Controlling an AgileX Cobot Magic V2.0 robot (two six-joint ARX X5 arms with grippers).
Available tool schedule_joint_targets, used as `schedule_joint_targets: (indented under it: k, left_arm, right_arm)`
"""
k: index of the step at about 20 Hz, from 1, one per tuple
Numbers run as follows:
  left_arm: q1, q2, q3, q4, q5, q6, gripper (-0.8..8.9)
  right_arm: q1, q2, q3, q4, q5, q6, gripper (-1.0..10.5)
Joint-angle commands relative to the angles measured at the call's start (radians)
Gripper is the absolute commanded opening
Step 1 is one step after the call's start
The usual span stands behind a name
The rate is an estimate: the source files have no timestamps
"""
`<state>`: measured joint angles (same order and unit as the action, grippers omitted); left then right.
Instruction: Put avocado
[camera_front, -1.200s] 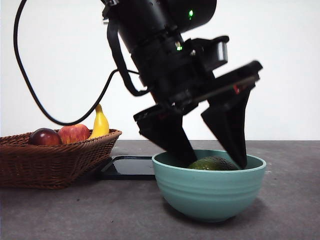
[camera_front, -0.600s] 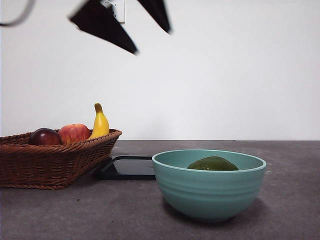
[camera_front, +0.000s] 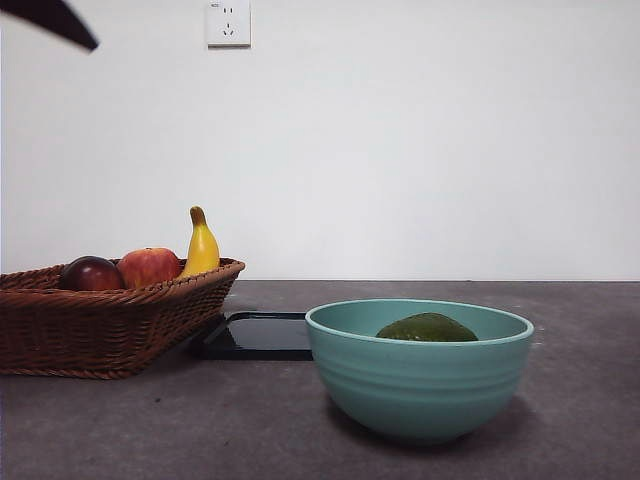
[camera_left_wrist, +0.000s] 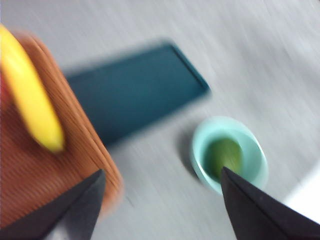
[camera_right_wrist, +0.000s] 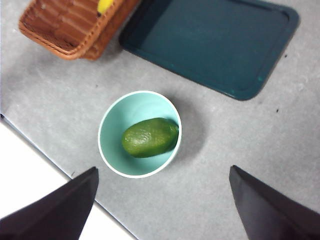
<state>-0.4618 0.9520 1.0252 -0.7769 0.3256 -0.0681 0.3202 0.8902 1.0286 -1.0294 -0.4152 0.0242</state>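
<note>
Both jaws of the left gripper (camera_left_wrist: 160, 210) and of the right gripper (camera_right_wrist: 162, 210) are spread wide, nothing held. One dark olive-green oval avocado (camera_right_wrist: 150, 137) is seen lying inside one pale teal ceramic bowl (camera_right_wrist: 107, 150); one dark rectangular tray (camera_right_wrist: 210, 45) and one brown woven wicker basket (camera_right_wrist: 65, 27) are set nearby.

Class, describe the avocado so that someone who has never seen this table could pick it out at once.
Start at the gray table and find the teal bowl, beside the wicker basket and the dark tray. The avocado lies alone inside that bowl. It is the only dark green oval; the other fruit sits in the basket.
</note>
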Motion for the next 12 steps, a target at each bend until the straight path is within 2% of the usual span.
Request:
schedule_joint_targets:
  k: [1, 4, 9, 12]
  left_arm:
    - [-0.004, -0.04, -0.086, 0.0, 0.074, 0.013, 3.73]
    - [-0.004, -0.072, -0.152, -0.045, 0.158, 0.037, 3.73]
    - [-0.005, -0.079, -0.152, -0.068, 0.159, 0.042, 3.73]
    - [-0.005, -0.079, -0.152, -0.067, 0.159, 0.042, 3.73]
  right_arm:
    - [0.005, 0.031, 0.02, 0.006, -0.001, 0.002, 4.2]
    - [0.014, 0.076, 0.02, 0.005, -0.003, 0.002, 4.2]
    - [0.075, 0.176, 0.02, 0.008, 0.011, 0.001, 3.9]
    - [0.123, 0.246, 0.02, 0.027, 0.069, 0.001, 3.5]
